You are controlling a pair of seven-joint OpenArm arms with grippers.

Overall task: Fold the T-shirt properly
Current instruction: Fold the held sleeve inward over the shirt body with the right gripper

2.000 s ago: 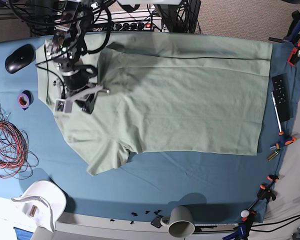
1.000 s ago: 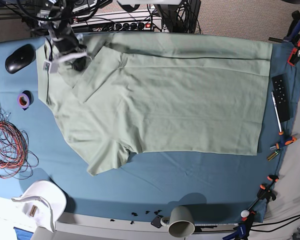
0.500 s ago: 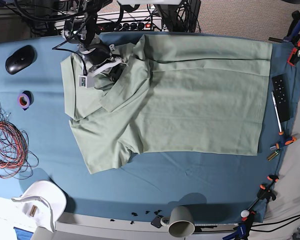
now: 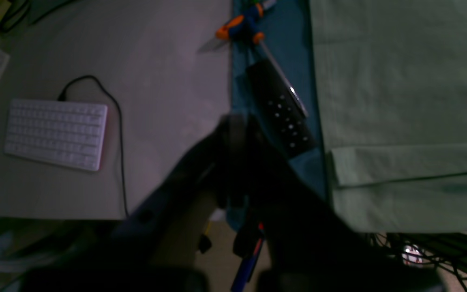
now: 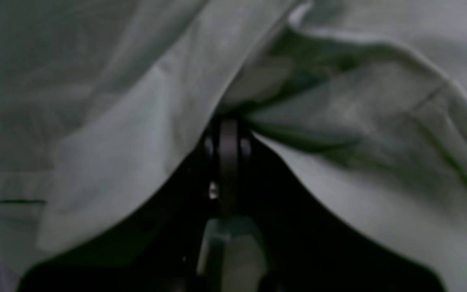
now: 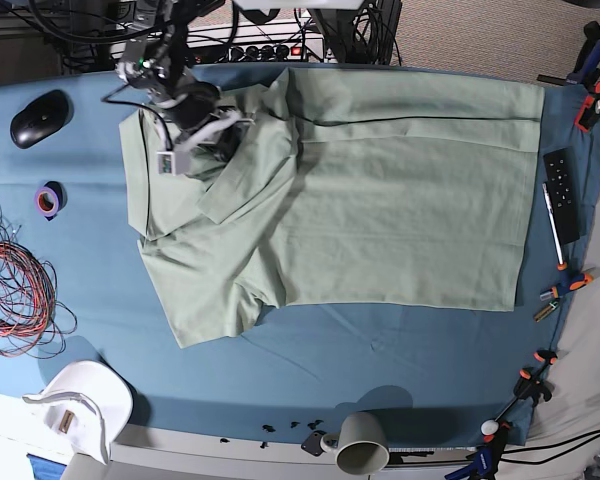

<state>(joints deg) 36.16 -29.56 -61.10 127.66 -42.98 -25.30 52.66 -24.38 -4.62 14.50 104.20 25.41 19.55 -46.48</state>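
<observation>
The pale sage-green knit T-shirt (image 6: pixel 380 190) lies spread over the blue table cloth (image 6: pixel 310 360), its far-left shoulder bunched. The right gripper (image 5: pixel 228 121) is clamped on that fold. The left gripper (image 4: pixel 237 134) hangs closed, empty, off the table's right edge. Soft, light, limp fabric: best pinched at seams or hems.

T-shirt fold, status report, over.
Right pincer shut on the T-shirt near the collar, fabric bunched. Left pincer shut, empty, off the table's end above the remote. Nothing blocking.
</observation>
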